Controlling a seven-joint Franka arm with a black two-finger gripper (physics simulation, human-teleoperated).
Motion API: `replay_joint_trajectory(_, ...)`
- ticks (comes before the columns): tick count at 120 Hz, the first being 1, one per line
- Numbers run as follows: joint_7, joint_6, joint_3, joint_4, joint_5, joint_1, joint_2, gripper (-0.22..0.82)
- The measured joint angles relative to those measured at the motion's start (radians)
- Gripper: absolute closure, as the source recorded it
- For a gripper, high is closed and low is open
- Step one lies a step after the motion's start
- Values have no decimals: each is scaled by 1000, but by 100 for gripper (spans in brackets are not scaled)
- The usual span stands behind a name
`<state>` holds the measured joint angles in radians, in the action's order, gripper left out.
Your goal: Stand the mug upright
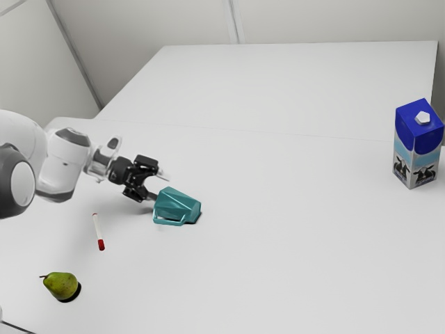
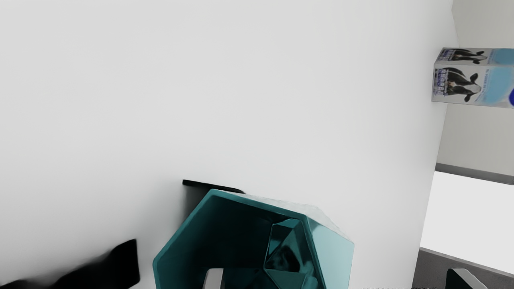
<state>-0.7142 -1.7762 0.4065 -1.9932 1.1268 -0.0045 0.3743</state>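
The teal faceted mug [image 1: 178, 206] lies on its side on the table in the exterior view, its handle toward that view's bottom edge and its mouth facing the gripper [image 1: 160, 186]. The gripper is open at the mouth end, one fingertip close to the rim. In the wrist view the gripper [image 2: 337, 279] has its fingers wide apart. One finger overlaps the dark mouth of the mug [image 2: 331, 253]; the other stands outside, past the mug's wall. Whether the first finger is inside the mug or just before it, I cannot tell.
A blue and white milk carton [image 1: 418, 144] stands at the exterior view's far right. A white marker with a red end [image 1: 98, 231] and a green pear [image 1: 61, 285] lie on the table [image 1: 278, 271] toward the exterior view's lower left.
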Motion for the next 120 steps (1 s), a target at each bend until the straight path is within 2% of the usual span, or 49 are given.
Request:
replay_joint_trajectory(35,-154,-3,-45,-41,76,-4,2,2)
replay_joint_trajectory(40,-170,-4,-48,-43,83,-4,2,8)
replay_joint_trajectory(57,-217,-6,-49,-48,97,-2,1,44)
replay_joint_trajectory(71,-248,-6,-49,-49,101,-1,0,61)
replay_joint_trajectory(91,-283,-6,-50,-49,103,-1,-2,73)
replay_joint_trajectory(120,-316,-15,-49,-42,98,-13,-21,77)
